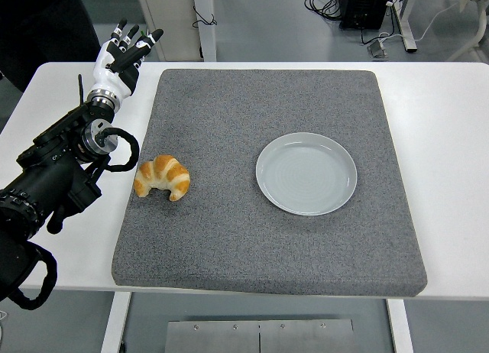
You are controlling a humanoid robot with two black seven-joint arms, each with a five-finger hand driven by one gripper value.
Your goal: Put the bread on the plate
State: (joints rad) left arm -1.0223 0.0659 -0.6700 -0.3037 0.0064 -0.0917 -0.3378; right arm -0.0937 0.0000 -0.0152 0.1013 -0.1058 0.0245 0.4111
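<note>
Lying on the grey mat [267,231], the bread [162,177] is a golden croissant with its two tips turned toward the near edge. It sits close to the left border of the mat, at about 9 o'clock from the mat's centre. The plate [306,173] is pale grey-blue and round, and it holds nothing. It rests on the mat at 3 o'clock from the bread, well apart from it, a little right of the mat's centre.

The mat covers most of the white table [435,116]. The left arm [53,177] comes in from the left edge and reaches up along the table. The left hand [118,63] is white and black, and it is at about 11 o'clock from the bread, beside the far left corner of the mat. Its fingers [136,41] are stretched out and a little spread, pointing away from the robot, and they hold nothing. The hand does not touch the bread.

At the top left of the head view a dark piece of clothing of a person [42,28] shows behind the table.
</note>
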